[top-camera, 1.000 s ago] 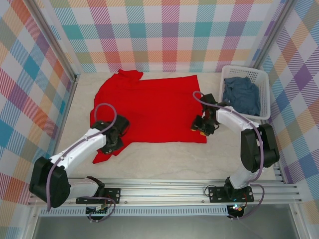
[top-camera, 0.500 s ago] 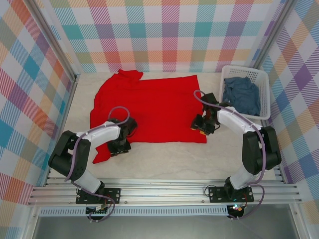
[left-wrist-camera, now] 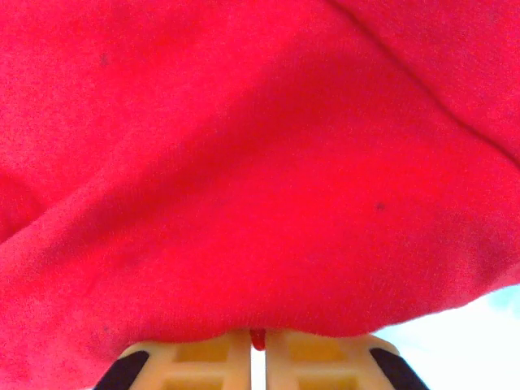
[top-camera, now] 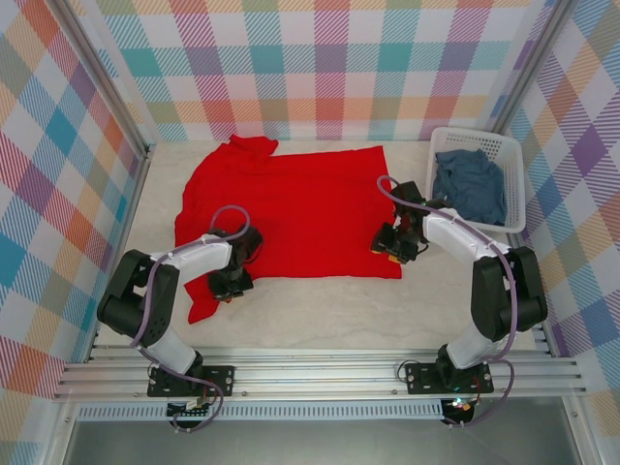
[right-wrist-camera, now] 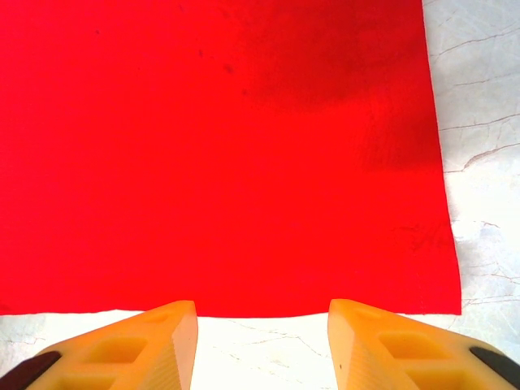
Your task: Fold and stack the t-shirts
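The left gripper (top-camera: 231, 283) has slid inward along the near-left sleeve of the red t-shirt (top-camera: 300, 208) and now pinches that cloth between closed jaws. The right gripper (top-camera: 392, 247) has not moved from that shirt's near-right corner, jaws apart. The blue-grey t-shirt (top-camera: 470, 184) stays in the white basket (top-camera: 513, 160) to the right.

Pale, marble-veined bench (top-camera: 329, 310). A red t-shirt (top-camera: 291, 208) lies spread flat over its middle and left, with a straight edge along the near side and a narrow part trailing toward the near left. A white lattice basket (top-camera: 472, 136) stands in the far right corner, apart from the shirt.
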Robot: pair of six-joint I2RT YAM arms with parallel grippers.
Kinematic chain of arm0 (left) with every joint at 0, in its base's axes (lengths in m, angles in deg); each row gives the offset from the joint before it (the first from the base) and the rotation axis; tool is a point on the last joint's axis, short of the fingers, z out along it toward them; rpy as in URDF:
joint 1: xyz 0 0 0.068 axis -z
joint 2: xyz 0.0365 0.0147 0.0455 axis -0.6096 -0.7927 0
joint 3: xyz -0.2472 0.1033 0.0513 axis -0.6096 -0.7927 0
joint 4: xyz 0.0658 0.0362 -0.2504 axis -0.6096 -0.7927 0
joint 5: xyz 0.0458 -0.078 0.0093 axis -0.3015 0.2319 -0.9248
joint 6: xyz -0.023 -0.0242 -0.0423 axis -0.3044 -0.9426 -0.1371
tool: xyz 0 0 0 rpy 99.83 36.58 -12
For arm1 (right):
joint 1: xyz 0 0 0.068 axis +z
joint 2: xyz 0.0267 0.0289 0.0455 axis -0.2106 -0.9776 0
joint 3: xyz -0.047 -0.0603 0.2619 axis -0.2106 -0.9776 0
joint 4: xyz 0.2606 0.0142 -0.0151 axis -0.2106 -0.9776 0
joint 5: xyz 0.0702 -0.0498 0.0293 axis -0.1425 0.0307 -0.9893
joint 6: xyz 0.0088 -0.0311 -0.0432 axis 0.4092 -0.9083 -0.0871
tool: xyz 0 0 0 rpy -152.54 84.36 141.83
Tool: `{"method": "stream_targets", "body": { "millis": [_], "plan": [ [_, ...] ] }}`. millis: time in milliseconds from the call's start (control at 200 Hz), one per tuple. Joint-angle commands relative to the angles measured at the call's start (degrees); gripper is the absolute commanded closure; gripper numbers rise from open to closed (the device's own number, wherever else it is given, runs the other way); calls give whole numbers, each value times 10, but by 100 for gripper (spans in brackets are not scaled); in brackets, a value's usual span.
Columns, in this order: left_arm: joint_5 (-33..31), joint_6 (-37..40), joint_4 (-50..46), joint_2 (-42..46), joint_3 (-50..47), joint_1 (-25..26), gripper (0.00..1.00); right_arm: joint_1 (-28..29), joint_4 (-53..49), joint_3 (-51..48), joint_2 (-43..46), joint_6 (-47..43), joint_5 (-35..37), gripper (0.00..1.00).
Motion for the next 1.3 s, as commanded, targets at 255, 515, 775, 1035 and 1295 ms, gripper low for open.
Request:
{"method": "stream_targets", "body": {
  "millis": [255, 515, 775, 1035, 1295],
  "plan": [
    [118, -45, -56, 38, 10, 30, 100, -8, -27, 8, -2, 9, 58, 53],
    [196, -32, -78, 40, 32, 41, 100, -22, -22, 3, -12, 1, 68, 54],
    [292, -11, -30, 9, 43, 52, 99, -24, -25, -16, -1, 4, 84, 54],
    [284, 64, -135, 7, 112, 50, 58, -24, -33, -11, 0, 7, 94, 54],
    [210, 1, -82, 63, 128, -129, 65, -7, 26, 22, -33, -1, 53, 55]
  ]
}}
